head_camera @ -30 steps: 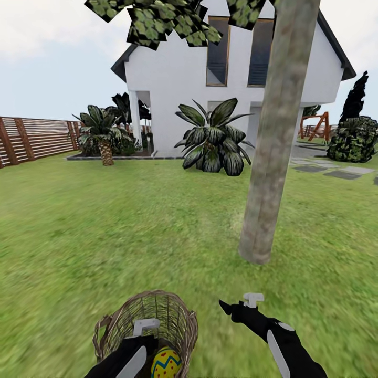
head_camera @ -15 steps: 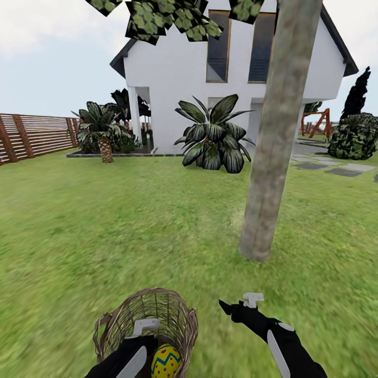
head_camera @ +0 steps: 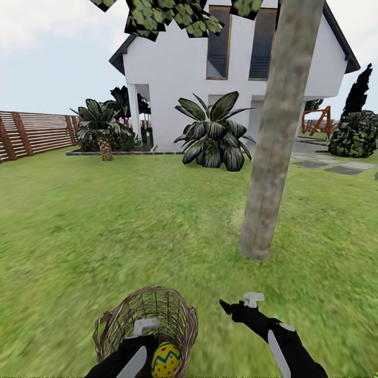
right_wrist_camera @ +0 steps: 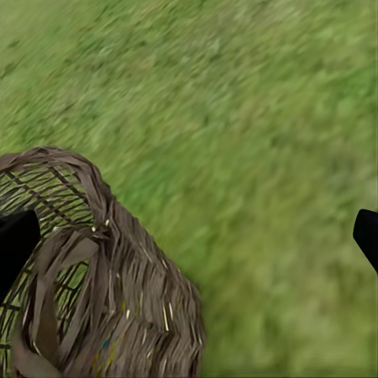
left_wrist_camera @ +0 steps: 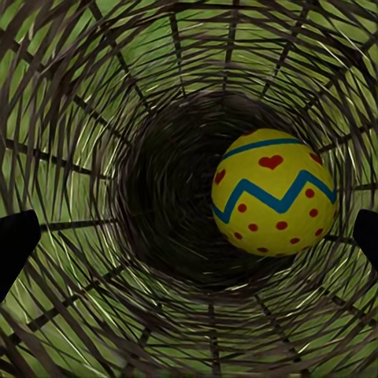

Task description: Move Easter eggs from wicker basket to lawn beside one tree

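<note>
Reaching down into the tan open-weave wicker basket (head_camera: 149, 325), the left gripper (left_wrist_camera: 189, 236) has its black fingers spread wide, holding nothing, with a yellow Easter egg (left_wrist_camera: 273, 191) with red dots and a blue-green zigzag lying at the basket's bottom. The basket stands on the bright green lawn (head_camera: 105, 220), near the grey-brown tree trunk (head_camera: 273, 147). The right gripper (right_wrist_camera: 189, 228), also spread and empty, hovers over grass just beside the basket.

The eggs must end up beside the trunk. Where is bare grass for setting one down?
Bare lawn lies between the basket and the tree, and beyond the right gripper. The basket is crowded: left gripper and egg.
</note>
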### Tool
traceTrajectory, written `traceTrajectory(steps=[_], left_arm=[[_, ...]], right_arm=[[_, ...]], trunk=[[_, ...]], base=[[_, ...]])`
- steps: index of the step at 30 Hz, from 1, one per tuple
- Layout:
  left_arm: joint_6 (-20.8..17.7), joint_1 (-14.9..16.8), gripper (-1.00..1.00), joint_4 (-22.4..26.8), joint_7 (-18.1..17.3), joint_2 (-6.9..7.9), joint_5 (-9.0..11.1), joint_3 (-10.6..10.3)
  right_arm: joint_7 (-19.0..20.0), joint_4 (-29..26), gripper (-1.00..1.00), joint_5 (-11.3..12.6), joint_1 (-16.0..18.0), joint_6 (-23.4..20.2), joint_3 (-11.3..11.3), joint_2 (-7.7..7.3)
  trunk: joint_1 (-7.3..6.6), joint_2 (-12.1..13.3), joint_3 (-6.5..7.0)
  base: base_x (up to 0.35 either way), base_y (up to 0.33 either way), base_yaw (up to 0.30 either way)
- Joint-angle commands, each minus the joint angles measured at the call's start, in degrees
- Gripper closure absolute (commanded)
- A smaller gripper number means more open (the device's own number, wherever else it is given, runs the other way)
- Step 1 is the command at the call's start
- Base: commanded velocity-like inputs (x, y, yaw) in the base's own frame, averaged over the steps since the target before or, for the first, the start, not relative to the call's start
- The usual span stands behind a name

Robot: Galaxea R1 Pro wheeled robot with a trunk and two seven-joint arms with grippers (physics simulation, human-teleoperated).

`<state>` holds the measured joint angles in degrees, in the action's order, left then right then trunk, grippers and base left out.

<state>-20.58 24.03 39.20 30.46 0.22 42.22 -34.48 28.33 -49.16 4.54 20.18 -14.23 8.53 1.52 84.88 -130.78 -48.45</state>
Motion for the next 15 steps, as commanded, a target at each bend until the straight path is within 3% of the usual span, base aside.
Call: traceTrajectory(steps=[1, 15], left_arm=[[-0.16, 0.05, -1.00, 0.09, 0.42, 0.04, 0.30, -0.24], [-1.40, 0.05, -1.00, 0.09, 0.13, 0.04, 0.24, -0.15]], right_arm=[[0.24, -0.05, -1.00, 0.48, 0.03, -0.56, 0.25, 0.06], [-0.28, -0.01, -1.00, 0.47, 0.03, -0.62, -0.01, 0.07]], trunk=[[-0.01, -0.03, -0.15], [-0.01, -0.03, -1.45]], base=[[0.000, 0.000, 0.000], [0.000, 0.000, 0.000]])
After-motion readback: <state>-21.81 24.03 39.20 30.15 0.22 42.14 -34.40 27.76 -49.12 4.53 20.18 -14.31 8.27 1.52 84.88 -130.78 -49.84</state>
